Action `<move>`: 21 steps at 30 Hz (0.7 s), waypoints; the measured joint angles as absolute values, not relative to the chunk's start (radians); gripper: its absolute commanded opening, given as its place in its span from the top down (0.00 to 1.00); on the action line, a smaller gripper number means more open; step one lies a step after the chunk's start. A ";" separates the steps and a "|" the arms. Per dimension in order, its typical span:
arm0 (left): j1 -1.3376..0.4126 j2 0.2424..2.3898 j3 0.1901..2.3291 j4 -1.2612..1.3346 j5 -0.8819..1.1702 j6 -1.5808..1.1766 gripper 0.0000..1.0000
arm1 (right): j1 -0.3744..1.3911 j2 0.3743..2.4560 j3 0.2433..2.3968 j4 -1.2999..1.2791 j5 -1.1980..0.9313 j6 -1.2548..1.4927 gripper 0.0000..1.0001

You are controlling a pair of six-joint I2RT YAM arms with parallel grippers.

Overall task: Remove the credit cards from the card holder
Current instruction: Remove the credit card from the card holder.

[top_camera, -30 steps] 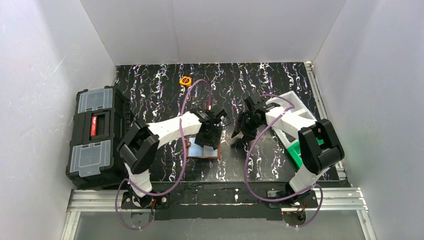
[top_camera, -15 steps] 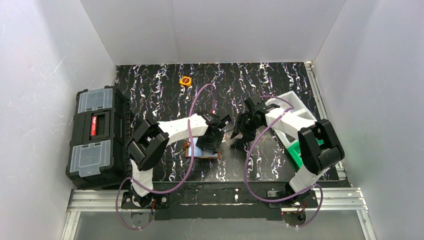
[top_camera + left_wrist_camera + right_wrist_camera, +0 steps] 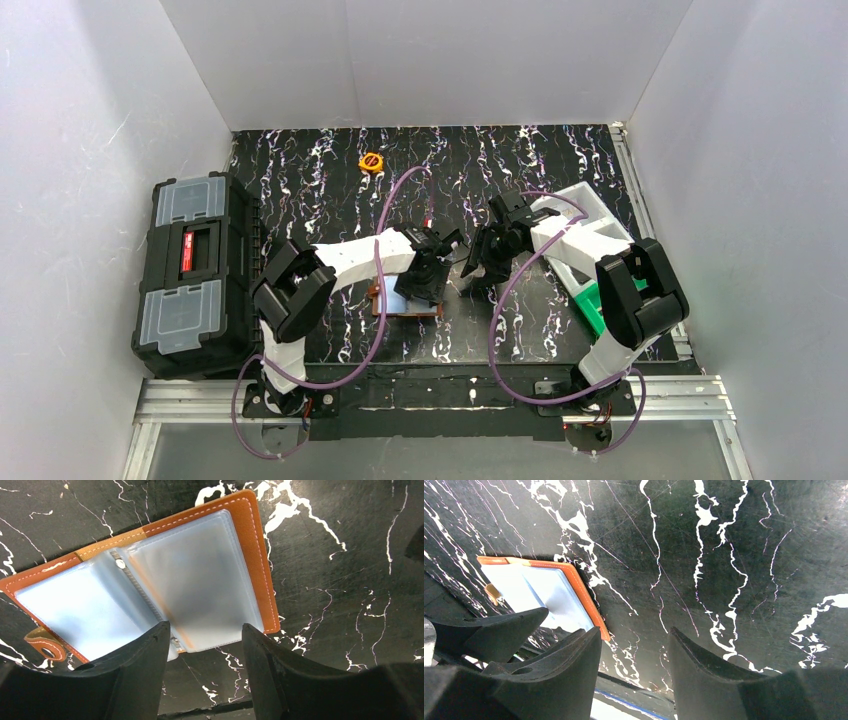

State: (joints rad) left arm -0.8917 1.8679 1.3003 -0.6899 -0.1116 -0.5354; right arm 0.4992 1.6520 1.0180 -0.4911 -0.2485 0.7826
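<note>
The card holder (image 3: pixel 150 575) lies open and flat on the black marbled table, orange-brown leather with pale frosted pockets; it also shows as the card holder (image 3: pixel 405 302) and the card holder (image 3: pixel 549 592). The credit cards are not clearly seen: only a bluish-grey sheen and an orange streak show through the sleeves. My left gripper (image 3: pixel 206 630) hovers open over the near edge of the right leaf, with nothing between its fingers. My right gripper (image 3: pixel 634 632) is open over bare table just right of the holder. From above, the left gripper (image 3: pixel 428 275) and the right gripper (image 3: pixel 480 265) sit side by side.
A black toolbox (image 3: pixel 190 275) with grey lids stands at the left edge. A green bin (image 3: pixel 590 302) and a white tray (image 3: pixel 590 212) sit at the right, under the right arm. A small round orange object (image 3: pixel 371 161) lies at the back.
The left arm has swung its gripper a little to the right and nearer over the card holder, then stayed still. The right gripper has hardly moved. Both stay open.
</note>
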 measured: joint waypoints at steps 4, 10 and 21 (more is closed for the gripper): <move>-0.892 1.868 1.300 -0.682 -0.107 -0.535 0.46 | 0.499 1.652 1.018 -0.491 -0.250 0.783 0.42; -0.895 1.871 1.288 -0.670 -0.109 -0.534 0.49 | 0.499 1.652 1.018 -0.491 -0.251 0.783 0.42; -0.917 1.887 1.302 -0.688 -0.143 -0.530 0.80 | 0.500 1.652 1.018 -0.491 -0.257 0.783 0.42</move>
State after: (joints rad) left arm -0.9173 1.8870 1.3022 -0.6884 -0.1432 -0.5304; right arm 0.4995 1.6520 1.0180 -0.4908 -0.2573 0.7826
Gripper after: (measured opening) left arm 0.320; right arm 0.580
